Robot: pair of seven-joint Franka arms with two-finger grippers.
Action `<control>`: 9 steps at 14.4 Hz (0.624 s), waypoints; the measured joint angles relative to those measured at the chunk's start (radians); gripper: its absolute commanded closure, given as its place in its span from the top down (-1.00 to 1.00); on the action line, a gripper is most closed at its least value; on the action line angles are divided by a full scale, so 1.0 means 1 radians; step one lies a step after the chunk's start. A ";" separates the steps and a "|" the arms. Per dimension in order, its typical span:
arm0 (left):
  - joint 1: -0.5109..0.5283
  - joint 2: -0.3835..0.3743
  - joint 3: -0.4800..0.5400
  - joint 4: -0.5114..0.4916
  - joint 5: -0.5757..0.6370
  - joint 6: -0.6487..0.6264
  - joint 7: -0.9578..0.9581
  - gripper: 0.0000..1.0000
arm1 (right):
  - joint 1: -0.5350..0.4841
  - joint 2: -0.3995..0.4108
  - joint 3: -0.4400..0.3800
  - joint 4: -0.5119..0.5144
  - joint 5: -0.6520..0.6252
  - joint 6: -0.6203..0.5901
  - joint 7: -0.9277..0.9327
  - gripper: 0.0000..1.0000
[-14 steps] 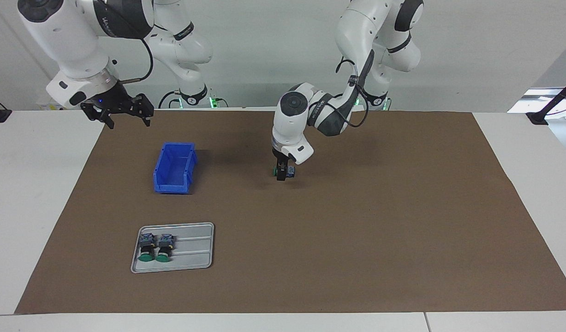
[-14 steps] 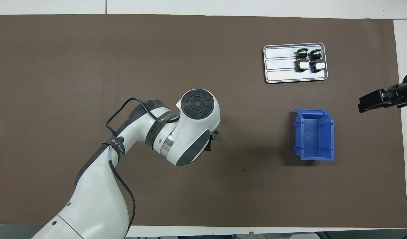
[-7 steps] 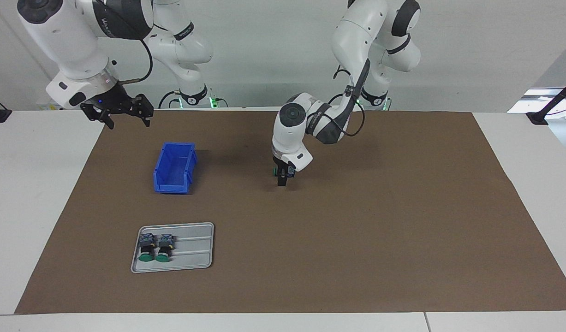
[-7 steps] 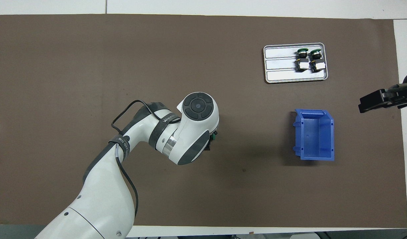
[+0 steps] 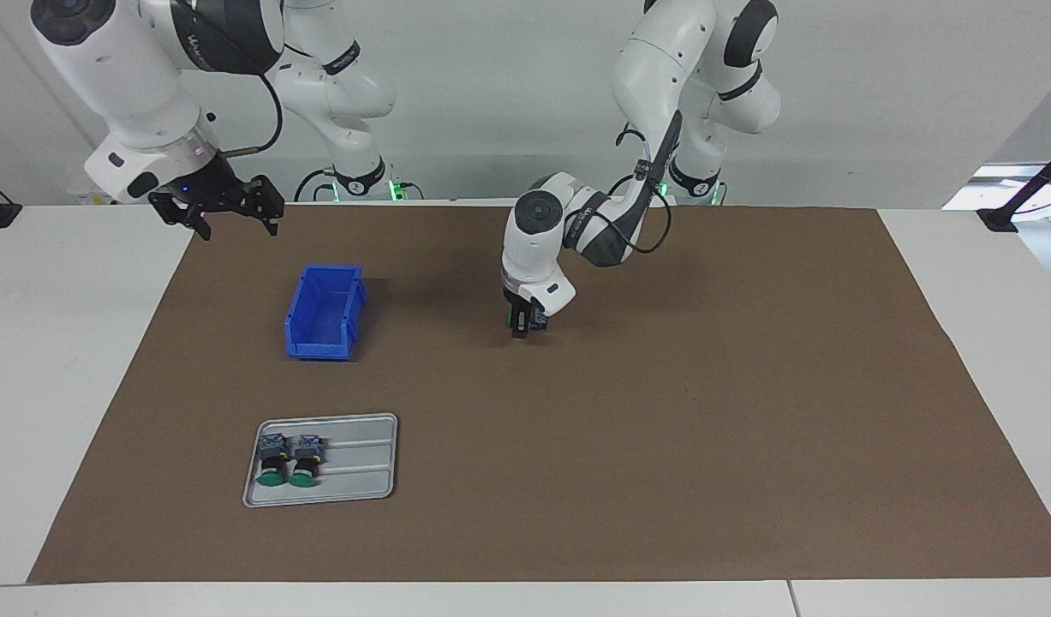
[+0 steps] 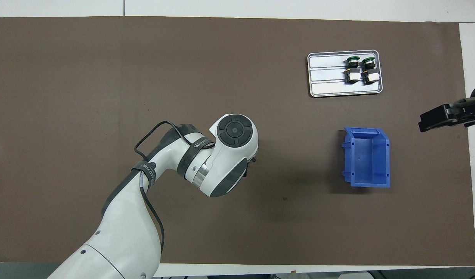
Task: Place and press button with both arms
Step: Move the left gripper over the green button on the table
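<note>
A button [image 5: 534, 320] with a green cap and blue-grey base lies on its side on the brown mat [image 5: 662, 411], mid-table. My left gripper [image 5: 519, 324] points straight down onto it, closing on the button around its middle. From overhead the left wrist [image 6: 231, 155] covers the button and only a dark edge of the gripper [image 6: 252, 159] shows. My right gripper [image 5: 218, 208] hangs open in the air over the mat's edge at the right arm's end, above and beside the blue bin [image 5: 324, 310]; the right arm waits.
A grey tray [image 5: 362, 480] holds two more green-capped buttons [image 5: 289, 458] side by side, farther from the robots than the open, empty blue bin [image 6: 367, 157]. White table borders the mat on all sides.
The left gripper's fingers have drawn in on the button, and its wrist has shifted slightly toward the robots. The right arm has not moved.
</note>
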 measured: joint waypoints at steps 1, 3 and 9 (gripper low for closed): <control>-0.001 0.000 0.000 0.000 0.000 0.000 0.000 -0.25 | 0.000 0.000 -0.001 0.000 0.000 0.000 0.000 0.99; -0.004 0.000 0.000 0.000 0.000 0.000 0.000 -0.55 | 0.000 0.000 -0.003 0.000 0.000 0.000 0.000 0.99; -0.005 -0.002 0.005 0.000 0.000 0.000 0.001 -0.72 | 0.001 0.000 -0.003 -0.001 0.000 0.000 0.000 0.99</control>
